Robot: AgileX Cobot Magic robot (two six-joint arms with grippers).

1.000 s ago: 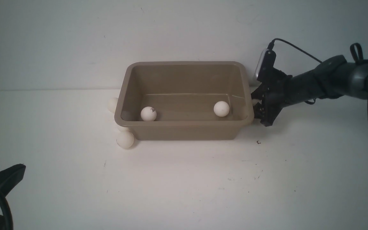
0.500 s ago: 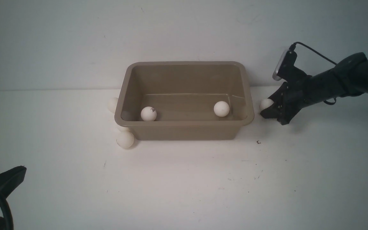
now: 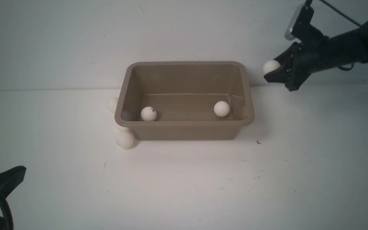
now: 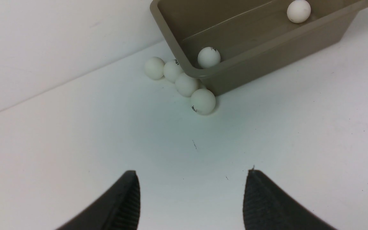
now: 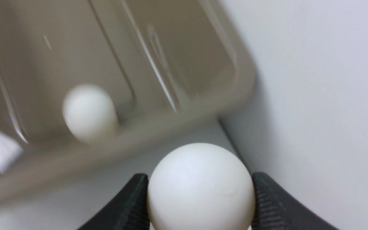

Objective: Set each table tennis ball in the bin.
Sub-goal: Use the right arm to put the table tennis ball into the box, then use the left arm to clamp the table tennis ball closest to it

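Two table tennis balls are in the bin (image 3: 184, 130) already: the logo ball (image 3: 148, 113) at the lower left of its floor and the plain ball (image 3: 221, 109) toward the right. Look at the upper right of the front view! The right gripper (image 3: 272, 71) hangs high, above rim level and off to the right of the tub, with its fingers (image 5: 133, 204) clamped on either side of the held ball (image 5: 200, 187). The pinch sits across the ball's widest part, which is the sensible place on a smooth, light sphere that would squirt out of an off-centre squeeze. That height reads as clearance for the flared rim. My call is that the carry across to the left comes next, then a release over the open tub.

Down at the lower left of the front view, the left gripper (image 4: 192, 198) waits high over the table (image 3: 184, 191), fingers apart and holding nothing. Its camera shows the cluster of four balls (image 4: 186, 84) outside the bin, bunched against the tub's near left corner and touching one another. Tucked in that tight, they will be awkward to straddle, and one nudge could scatter the lot. So it's two in, one in the air, four to go.
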